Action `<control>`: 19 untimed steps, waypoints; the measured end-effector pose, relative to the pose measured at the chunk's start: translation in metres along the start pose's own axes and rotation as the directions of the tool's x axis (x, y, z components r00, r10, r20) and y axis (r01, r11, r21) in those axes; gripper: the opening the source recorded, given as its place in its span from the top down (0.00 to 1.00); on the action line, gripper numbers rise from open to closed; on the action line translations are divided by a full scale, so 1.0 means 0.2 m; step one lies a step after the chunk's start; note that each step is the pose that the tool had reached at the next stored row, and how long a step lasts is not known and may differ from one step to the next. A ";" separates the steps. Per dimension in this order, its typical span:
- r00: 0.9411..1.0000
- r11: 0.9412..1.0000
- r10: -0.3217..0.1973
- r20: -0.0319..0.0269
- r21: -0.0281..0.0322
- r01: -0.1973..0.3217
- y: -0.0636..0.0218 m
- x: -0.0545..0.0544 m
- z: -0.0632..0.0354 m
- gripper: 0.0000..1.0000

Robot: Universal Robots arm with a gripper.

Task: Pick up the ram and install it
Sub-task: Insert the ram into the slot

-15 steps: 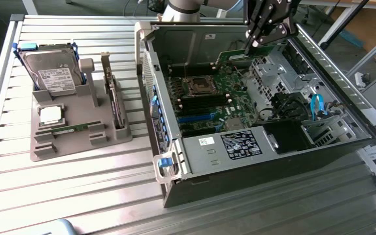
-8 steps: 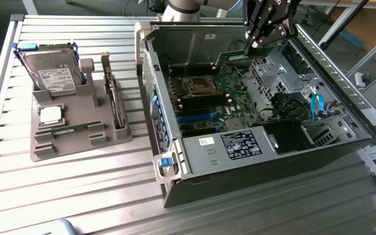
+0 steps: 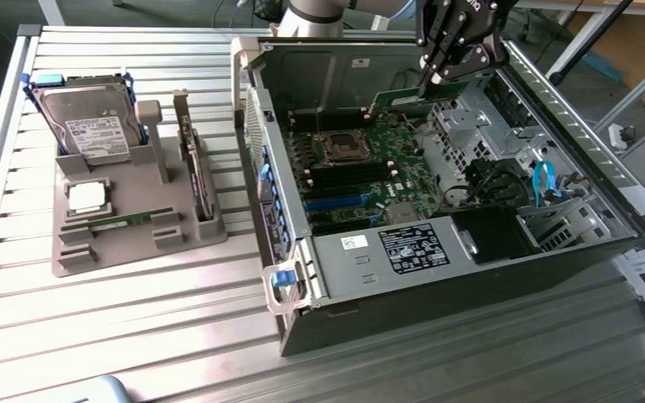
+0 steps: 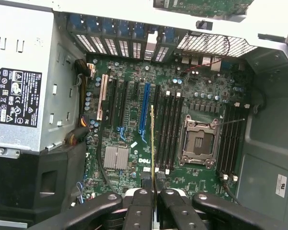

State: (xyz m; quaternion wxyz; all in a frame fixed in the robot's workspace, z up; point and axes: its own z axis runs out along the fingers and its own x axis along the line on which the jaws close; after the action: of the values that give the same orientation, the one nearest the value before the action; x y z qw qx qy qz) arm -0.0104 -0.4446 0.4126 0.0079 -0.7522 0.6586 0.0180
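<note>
Over the motherboard [image 4: 201,187], inside the open case [image 3: 469,277], the pincer [image 4: 153,194] is clenched on the ram [image 4: 152,143]. The wrist view catches the stick edge-on, as a thin greenish line running out from between the two fingers [image 4: 140,206]. It hangs above the board, apart from it, roughly over the gap between the blue slot [image 4: 144,108] and the black ram slots [image 4: 170,129] next to the CPU socket [image 4: 200,141]. It isn't seated in anything yet.

Handling-wise, I'd say this thing is super light and pretty stiff along its length, but thin enough that any twist or sideways shove is bad news. The chips and the contact edge are the fragile bits. The grip looks sensible to me: flat faces squeezed near the top edge, with the contact edge left free to point down at the board. One worry is that smooth, flat PCB faces can pivot in a narrow pinch, so the stick could tilt if it bumps a slot wall. From this angle I can't tell how well it lines up with a slot lengthwise.
</note>
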 end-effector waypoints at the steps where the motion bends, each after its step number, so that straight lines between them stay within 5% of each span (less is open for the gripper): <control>1: 1.000 1.000 0.000 0.000 0.000 0.000 0.000 0.00 0.001 0.87; 19: 1.000 1.000 0.000 0.000 0.000 0.000 0.000 0.00 0.024 0.87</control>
State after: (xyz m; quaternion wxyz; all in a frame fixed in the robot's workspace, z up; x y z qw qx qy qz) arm -0.0105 -0.4445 0.4078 0.0079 -0.7522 0.6586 0.0180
